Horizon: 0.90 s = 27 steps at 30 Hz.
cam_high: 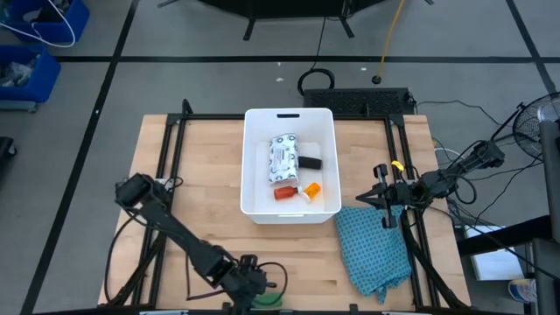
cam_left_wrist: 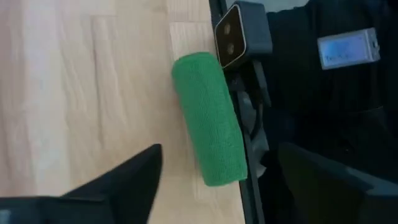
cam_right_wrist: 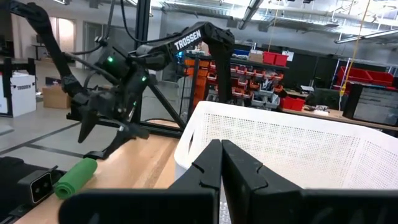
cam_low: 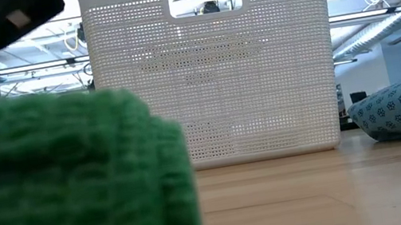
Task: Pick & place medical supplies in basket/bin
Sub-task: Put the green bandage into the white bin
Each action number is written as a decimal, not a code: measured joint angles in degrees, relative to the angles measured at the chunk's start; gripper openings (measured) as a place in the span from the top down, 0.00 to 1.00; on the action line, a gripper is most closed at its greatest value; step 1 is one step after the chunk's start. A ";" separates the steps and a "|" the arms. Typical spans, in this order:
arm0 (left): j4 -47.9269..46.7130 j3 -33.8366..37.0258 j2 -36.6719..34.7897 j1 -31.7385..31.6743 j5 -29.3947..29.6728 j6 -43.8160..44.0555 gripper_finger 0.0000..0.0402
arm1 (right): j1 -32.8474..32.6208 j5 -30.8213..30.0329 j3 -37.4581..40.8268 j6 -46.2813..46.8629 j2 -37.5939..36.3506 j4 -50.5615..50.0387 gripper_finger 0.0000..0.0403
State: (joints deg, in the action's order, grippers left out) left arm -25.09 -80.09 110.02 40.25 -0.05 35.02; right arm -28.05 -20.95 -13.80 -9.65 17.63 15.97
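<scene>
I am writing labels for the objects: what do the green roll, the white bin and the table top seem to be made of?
Green roll: probably soft fabric or bandage wrap; matte, fuzzy woven texture.
White bin: likely moulded plastic; smooth rim, walls perforated in a fine grid.
Table top: looks like pale wood, jointed planks with visible grain.

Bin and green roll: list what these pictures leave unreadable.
- Low view: the bin wall hides everything inside it.
- High view: printing on the white packet in the bin is too small to read.
- High view: the green roll is just above the bottom edge, with the left gripper partly over it.
- Low view: the roll fills the near corner, blurred, its ends out of frame.
</scene>
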 joint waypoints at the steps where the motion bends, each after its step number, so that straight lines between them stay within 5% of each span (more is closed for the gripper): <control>1: 0.60 0.00 0.43 -0.32 -0.75 0.32 0.15 | 0.00 0.00 0.00 0.00 0.00 0.00 1.00; 7: 4.18 0.02 2.41 -1.14 -4.78 1.21 0.01 | 0.00 0.00 0.00 0.12 0.02 -0.18 1.00; 27: 9.51 0.09 8.35 2.49 4.13 2.21 0.06 | 0.00 -0.06 0.00 4.97 0.02 0.06 1.00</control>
State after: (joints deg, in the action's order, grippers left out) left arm -15.57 -80.01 118.36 42.74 4.08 37.23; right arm -28.05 -21.01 -13.80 -4.68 17.65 16.03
